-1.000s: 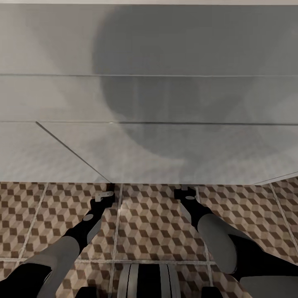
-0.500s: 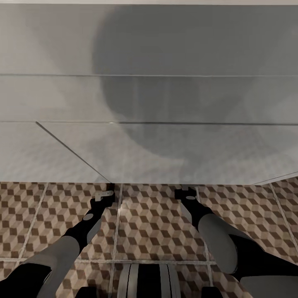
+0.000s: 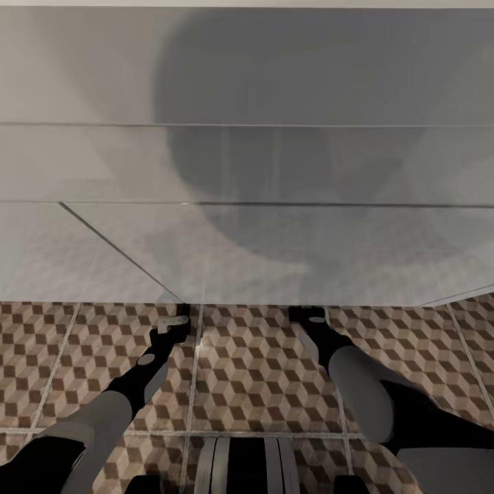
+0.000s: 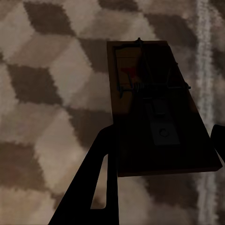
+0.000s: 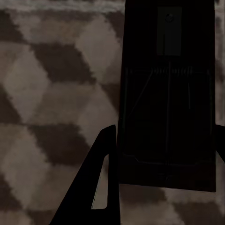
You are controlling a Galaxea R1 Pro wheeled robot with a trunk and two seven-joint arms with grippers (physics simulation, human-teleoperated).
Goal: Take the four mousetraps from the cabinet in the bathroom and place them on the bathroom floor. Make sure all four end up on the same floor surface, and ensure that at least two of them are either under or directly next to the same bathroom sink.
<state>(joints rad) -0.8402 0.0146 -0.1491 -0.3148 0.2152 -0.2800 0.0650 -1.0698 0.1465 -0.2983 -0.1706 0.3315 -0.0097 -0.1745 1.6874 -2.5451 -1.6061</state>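
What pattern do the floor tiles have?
Brown, beige and dark 3D cubes on the floor, clearest in the head view.

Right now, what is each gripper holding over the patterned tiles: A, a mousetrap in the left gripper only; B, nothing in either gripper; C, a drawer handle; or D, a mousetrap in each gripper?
D: in the left wrist view a mousetrap sits between the left gripper fingers, and in the right wrist view another mousetrap sits between the right gripper fingers, both above the cube-pattern bathroom floor.
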